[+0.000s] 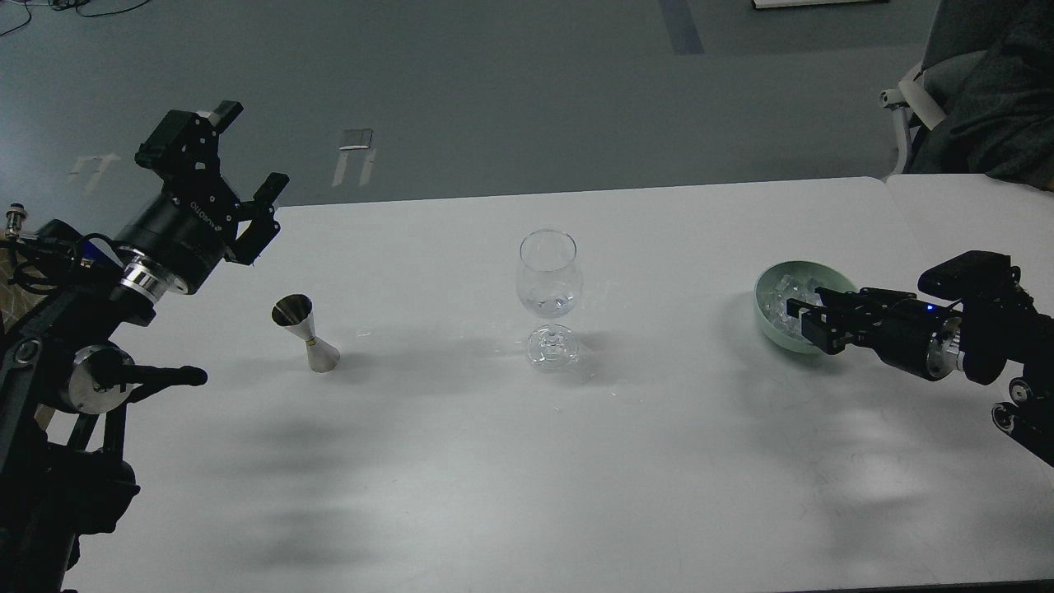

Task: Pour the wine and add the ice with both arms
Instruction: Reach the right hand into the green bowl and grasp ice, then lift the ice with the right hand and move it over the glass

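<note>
Behind right end effector (811, 323), half-hidden ice (782, 292)

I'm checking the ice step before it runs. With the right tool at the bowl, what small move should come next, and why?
Probably lower the right tool a little into the green bowl and close on one cube of ice. It sits over the bowl's near rim, the wine glass looks empty, and whether it already holds a cube cannot be told.

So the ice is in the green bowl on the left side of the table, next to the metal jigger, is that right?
Not quite. The head view shows the ice in the green bowl on the table's right side, at the right end effector. The metal jigger stands apart on the left of the wine glass.
</note>
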Robot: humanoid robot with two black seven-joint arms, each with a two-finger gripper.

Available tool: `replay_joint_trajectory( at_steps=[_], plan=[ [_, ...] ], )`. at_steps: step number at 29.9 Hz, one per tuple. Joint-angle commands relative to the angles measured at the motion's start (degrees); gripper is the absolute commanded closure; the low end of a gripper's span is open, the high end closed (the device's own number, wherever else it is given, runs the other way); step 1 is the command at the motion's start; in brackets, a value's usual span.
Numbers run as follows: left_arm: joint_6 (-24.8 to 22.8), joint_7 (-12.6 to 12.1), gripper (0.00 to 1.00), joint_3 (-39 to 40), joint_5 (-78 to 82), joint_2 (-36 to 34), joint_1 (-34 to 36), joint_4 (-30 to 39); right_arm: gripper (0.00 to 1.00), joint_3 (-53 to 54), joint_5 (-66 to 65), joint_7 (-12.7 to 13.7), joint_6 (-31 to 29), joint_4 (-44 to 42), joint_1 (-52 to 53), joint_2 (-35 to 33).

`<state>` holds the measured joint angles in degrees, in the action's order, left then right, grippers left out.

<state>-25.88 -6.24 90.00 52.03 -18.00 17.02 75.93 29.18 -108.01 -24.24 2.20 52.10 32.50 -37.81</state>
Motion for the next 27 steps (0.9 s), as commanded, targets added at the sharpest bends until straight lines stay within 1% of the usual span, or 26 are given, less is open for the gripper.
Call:
replay_joint_trajectory(
  at_steps=[1, 7, 10, 11, 13, 14, 15, 17, 21, 24, 25, 27],
  plan=[
    [0.0, 0.0, 0.02, 0.0, 0.0, 0.0, 0.0, 0.3, 0.59, 0.0, 0.0, 0.0, 0.0, -0.3, -0.1, 0.1],
    [0.0, 0.0, 0.02, 0.0, 0.0, 0.0, -0.1, 0.4, 0.59, 0.0, 0.0, 0.0, 0.0, -0.6, 0.0, 0.1],
    [0.0, 0.0, 0.02, 0.0, 0.0, 0.0, -0.1, 0.4, 0.63, 0.1, 0.0, 0.0, 0.0, -0.6, 0.0, 0.1],
    [0.0, 0.0, 0.02, 0.0, 0.0, 0.0, -0.1, 0.4, 0.68, 0.0, 0.0, 0.0, 0.0, -0.6, 0.0, 0.1],
    [0.0, 0.0, 0.02, 0.0, 0.0, 0.0, -0.1, 0.4, 0.72, 0.0, 0.0, 0.0, 0.0, -0.6, 0.0, 0.1],
    [0.0, 0.0, 0.02, 0.0, 0.0, 0.0, -0.1, 0.4, 0.79, 0.0, 0.0, 0.0, 0.0, -0.5, 0.0, 0.1],
    [0.0, 0.0, 0.02, 0.0, 0.0, 0.0, -0.1, 0.4, 0.9, 0.0, 0.0, 0.0, 0.0, -0.5, 0.0, 0.1],
    [0.0, 0.0, 0.02, 0.0, 0.0, 0.1, -0.2, 0.4, 1.0, 0.0, 0.0, -0.1, 0.0, -0.4, 0.0, 0.1],
    [0.0, 0.0, 0.02, 0.0, 0.0, 0.1, -0.2, 0.5, 1.0, 0.2, 0.3, -0.1, 0.5, -0.1, 0.2, 0.0],
    [0.0, 0.0, 0.02, 0.0, 0.0, 0.0, -0.2, 1.1, 1.0, 1.0, 0.7, -0.1, 1.1, 3.3, 0.8, -1.6],
    [0.0, 0.0, 0.02, 0.0, 0.0, 0.0, -0.2, 1.3, 1.0, 1.5, 1.0, -0.1, 0.9, 5.5, 2.2, -4.3],
    [0.0, 0.0, 0.02, 0.0, 0.0, 0.0, -0.2, 1.4, 1.0, 1.8, 1.2, -0.1, 0.5, 7.9, 4.1, -7.4]
  ],
)
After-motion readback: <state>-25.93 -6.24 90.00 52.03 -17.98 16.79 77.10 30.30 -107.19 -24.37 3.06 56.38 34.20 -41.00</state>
